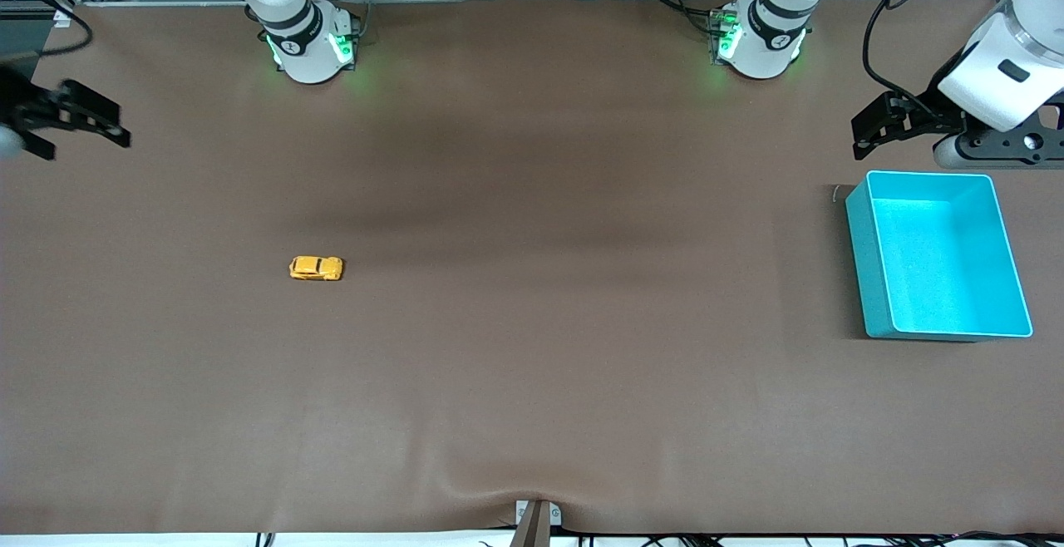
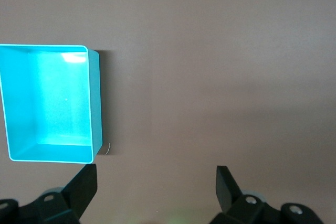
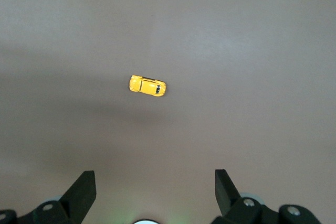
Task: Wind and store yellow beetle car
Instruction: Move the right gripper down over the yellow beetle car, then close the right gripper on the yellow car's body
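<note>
The yellow beetle car [image 1: 316,268] is a tiny rounded toy standing alone on the brown table toward the right arm's end. In the right wrist view the car [image 3: 147,85] lies well ahead of my right gripper [image 3: 154,177], which is open and empty. From the front camera, the right gripper [image 1: 87,144] hangs over the table's edge at the right arm's end, apart from the car. My left gripper [image 1: 858,138] hovers high above the turquoise bin's [image 1: 869,256] rim on the robots' side, open and empty [image 2: 156,174].
The turquoise bin [image 2: 94,103] is empty and stands at the left arm's end of the table. Both arm bases [image 1: 307,44] [image 1: 761,40] stand along the table's robot side. A brown mat covers the whole table.
</note>
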Robot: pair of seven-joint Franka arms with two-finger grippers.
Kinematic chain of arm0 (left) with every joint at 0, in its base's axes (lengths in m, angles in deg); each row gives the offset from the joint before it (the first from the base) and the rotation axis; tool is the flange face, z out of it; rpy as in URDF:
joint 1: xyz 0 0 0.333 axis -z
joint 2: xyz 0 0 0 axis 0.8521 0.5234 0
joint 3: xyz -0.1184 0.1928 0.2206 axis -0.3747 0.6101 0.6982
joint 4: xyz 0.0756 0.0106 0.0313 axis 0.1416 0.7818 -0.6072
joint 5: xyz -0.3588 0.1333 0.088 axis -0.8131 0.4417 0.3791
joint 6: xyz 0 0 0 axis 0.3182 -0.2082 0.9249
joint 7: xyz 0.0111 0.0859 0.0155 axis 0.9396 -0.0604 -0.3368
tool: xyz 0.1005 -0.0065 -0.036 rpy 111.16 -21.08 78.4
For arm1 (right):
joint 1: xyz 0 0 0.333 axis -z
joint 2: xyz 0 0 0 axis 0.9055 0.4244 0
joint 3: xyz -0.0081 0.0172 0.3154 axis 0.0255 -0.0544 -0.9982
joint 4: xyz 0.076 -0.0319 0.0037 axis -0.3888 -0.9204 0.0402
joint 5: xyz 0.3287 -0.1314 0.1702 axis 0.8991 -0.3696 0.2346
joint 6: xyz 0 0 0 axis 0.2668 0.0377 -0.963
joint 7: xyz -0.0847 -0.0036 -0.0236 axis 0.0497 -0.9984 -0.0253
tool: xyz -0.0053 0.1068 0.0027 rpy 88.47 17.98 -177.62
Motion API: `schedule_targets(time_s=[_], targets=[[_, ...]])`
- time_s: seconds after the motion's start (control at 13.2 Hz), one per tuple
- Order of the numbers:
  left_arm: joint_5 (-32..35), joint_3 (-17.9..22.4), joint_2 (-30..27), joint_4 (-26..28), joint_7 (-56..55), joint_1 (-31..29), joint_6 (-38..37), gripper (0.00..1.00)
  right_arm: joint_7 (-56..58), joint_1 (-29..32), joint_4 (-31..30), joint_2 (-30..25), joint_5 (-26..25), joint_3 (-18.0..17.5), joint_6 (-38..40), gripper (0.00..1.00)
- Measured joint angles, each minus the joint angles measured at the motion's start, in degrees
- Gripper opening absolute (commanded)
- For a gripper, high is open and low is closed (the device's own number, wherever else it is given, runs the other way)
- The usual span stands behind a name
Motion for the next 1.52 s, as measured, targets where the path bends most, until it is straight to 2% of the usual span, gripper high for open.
schedule_targets(time_s=[0.38,0.53,0.68,0.84,1.14,1.29,1.52], targets=[[0.00,0.06,0.00,-0.04,0.00,0.00,0.19,1.00,10.95,-1.07,-15.26,1.56,-0.07,-5.05,-15.48,1.00],[0.00,0.13,0.00,-0.03,0.00,-0.03,0.20,1.00,16.06,-1.38,-22.23,1.69,-2.23,-7.86,-23.47,1.00],[0.00,0.32,0.03,0.02,0.00,-0.18,0.20,1.00,24.17,-1.47,-29.77,1.87,-5.03,-8.91,-33.19,1.00],[0.00,0.42,0.16,0.06,0.00,-0.27,0.20,1.00,34.71,-1.45,-35.79,2.94,-5.75,-8.85,-40.52,1.00],[0.00,0.45,0.37,0.11,0.00,-0.28,0.20,1.00,51.94,-0.78,-37.97,9.14,-6.02,-8.46,-47.90,0.94],[0.00,0.45,0.58,0.15,0.00,-0.28,0.20,1.00,58.05,-0.23,-37.99,12.59,-6.08,-8.28,-52.66,0.83],[0.02,0.52,0.67,0.16,0.00,-0.29,0.42,1.00,60.97,0.41,-38.34,16.46,-6.69,-8.25,-57.94,0.83]])
